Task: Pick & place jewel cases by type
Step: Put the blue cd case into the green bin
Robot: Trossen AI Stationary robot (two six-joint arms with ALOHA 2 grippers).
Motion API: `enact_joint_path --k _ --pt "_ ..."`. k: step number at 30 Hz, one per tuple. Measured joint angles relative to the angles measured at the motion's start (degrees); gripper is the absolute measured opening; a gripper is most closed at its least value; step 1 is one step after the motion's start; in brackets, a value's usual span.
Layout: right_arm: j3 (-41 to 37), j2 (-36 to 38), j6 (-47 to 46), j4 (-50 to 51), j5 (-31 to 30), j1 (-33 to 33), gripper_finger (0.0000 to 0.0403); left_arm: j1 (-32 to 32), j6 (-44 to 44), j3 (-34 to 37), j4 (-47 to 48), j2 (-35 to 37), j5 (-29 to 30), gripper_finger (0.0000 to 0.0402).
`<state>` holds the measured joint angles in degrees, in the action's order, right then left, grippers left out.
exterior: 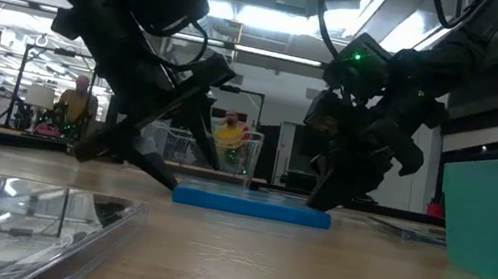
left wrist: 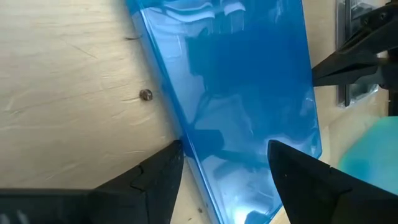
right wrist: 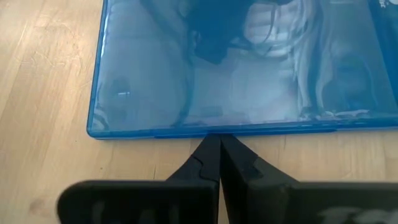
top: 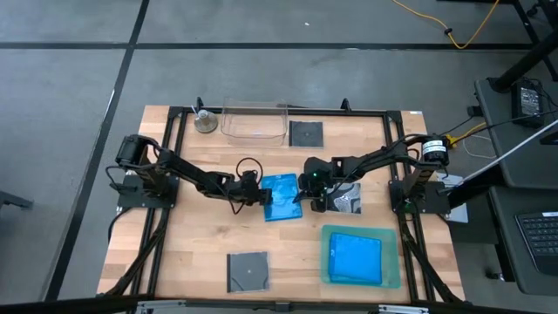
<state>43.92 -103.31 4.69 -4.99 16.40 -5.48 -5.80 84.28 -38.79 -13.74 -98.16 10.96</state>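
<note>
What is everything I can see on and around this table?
blue jewel case: one, bright blue, table middle, between both tools
blue cases in the green tray: bright blue, front right; count unclear
green tray: one, translucent green, front right
dark square cases: three; far side, front, patterned one under the right arm
clear tub: one, far side
people: two, background
left tool: open, at the blue case's edge
right tool: shut, tip against the opposite edge

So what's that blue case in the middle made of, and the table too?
The blue case looks like glossy see-through plastic: it mirrors the arm above it and shines at its edges. The table looks like pale wood with a smooth matte finish: grain lines and plank seams show, though it could be a veneer.
</note>
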Motion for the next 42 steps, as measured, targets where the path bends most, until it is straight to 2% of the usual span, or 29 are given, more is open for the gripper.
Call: enact_joint_path --k 16,30,37,42 --pt "-0.02 -0.04 0.43 -0.22 0.09 -0.42 0.0005 -0.07 -1.06 -0.15 -0.34 0.84 3.44 0.0224" --pt "-0.02 -0.04 0.52 0.10 0.23 -0.46 0.0005 -0.11 -0.82 -0.17 -1.28 1.11 3.23 0.0224" --pt "-0.04 -0.03 0.52 0.28 0.35 -0.46 0.0005 -0.09 -2.38 -0.21 -1.05 4.48 5.49 0.0224" --pt "0.04 -0.07 0.52 -0.35 0.26 -0.46 0.0005 -0.25 -3.58 -0.94 -5.85 4.77 3.08 0.0223"
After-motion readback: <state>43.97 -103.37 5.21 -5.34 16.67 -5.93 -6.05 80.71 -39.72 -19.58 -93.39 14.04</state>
